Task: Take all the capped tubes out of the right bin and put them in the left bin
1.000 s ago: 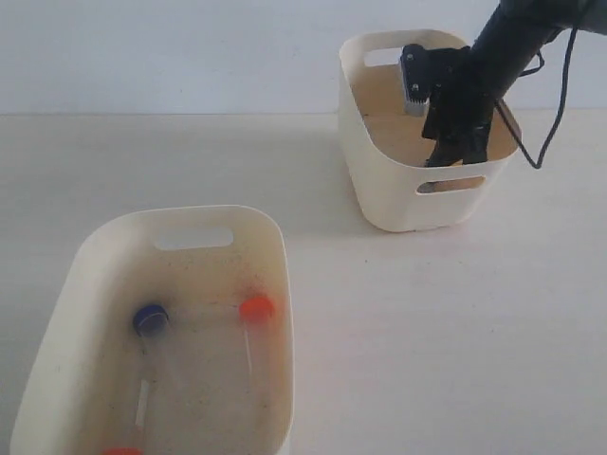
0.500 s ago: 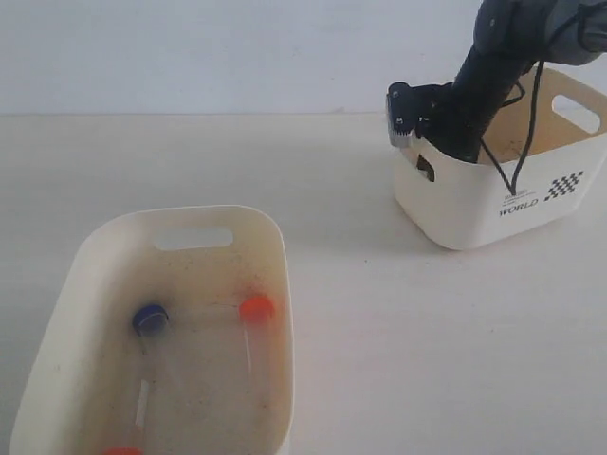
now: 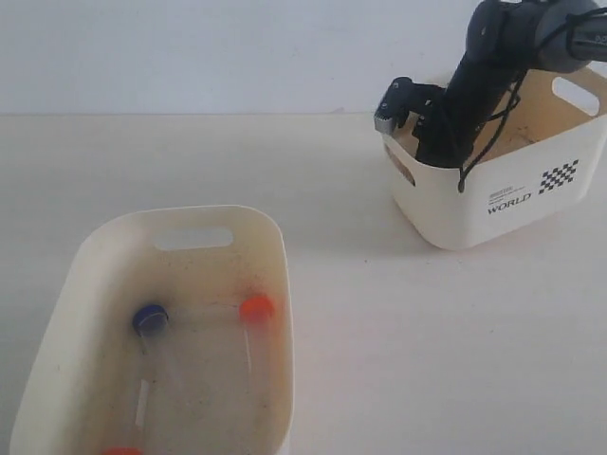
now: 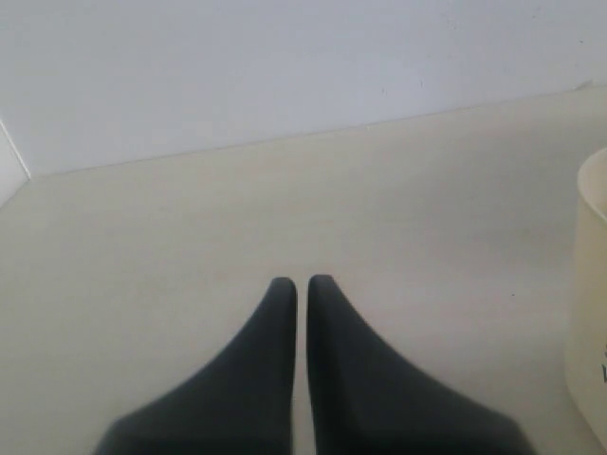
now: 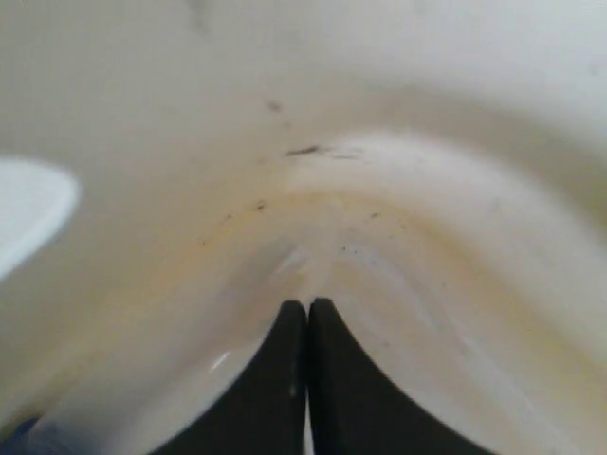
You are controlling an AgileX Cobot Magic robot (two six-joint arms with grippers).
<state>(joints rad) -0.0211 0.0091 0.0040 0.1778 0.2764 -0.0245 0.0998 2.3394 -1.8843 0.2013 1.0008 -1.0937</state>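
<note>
Inside the right bin (image 3: 493, 204), right tool (image 5: 306, 308) pinched fully shut near its wall, any hold unclear, well away from it capped tubes (image 3: 256, 307) lying in the left bin (image 3: 194, 220), left tool (image 4: 301, 284) closed above the table (image 4: 190, 218)

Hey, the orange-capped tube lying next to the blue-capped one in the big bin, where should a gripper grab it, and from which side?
Come straight down from above, since the tall walls of the bin block the sides. The orange-capped tube lies flat on the floor, so close across its clear body just behind the cap, minding the near wall.
</note>
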